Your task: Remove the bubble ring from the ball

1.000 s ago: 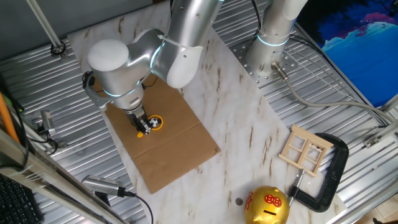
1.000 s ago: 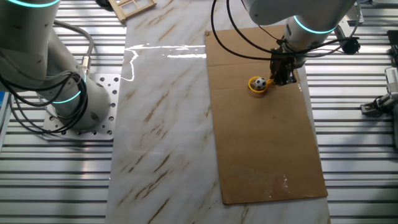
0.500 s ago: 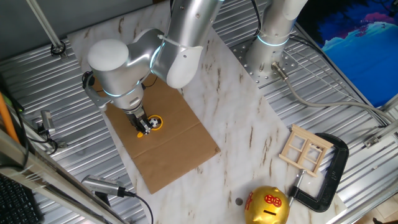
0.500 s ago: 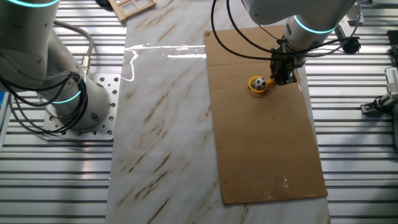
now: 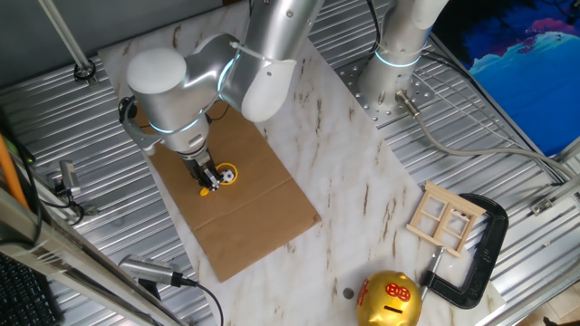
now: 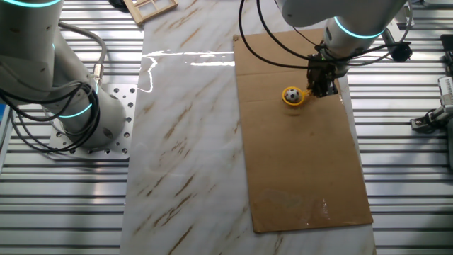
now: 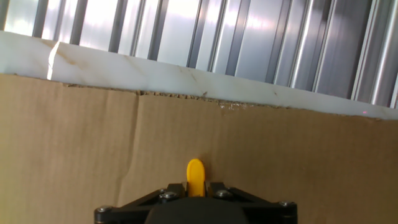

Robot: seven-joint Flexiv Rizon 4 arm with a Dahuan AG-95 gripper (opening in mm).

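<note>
The yellow-orange bubble ring (image 6: 286,98) is held just above the brown cardboard sheet (image 6: 297,163) with the tiny black-and-white ball (image 6: 291,93) inside its loop. It also shows in both fixed views (image 5: 228,177). My gripper (image 6: 316,90) stands right beside the loop and is shut on the ring's short handle. In the hand view the yellow handle (image 7: 195,176) sticks out between the black fingertips (image 7: 215,188). The loop and the ball are out of sight in the hand view.
The cardboard lies on a marble board (image 6: 184,142) over a ribbed metal table. A gold piggy bank (image 5: 388,299), a small wooden frame (image 5: 444,220) and a black clamp (image 5: 476,258) sit at the far end. A second arm's base (image 5: 385,77) stands nearby.
The arm has shifted slightly. The ring and the ball have moved a little with the gripper. The gripper stays shut on the handle.
</note>
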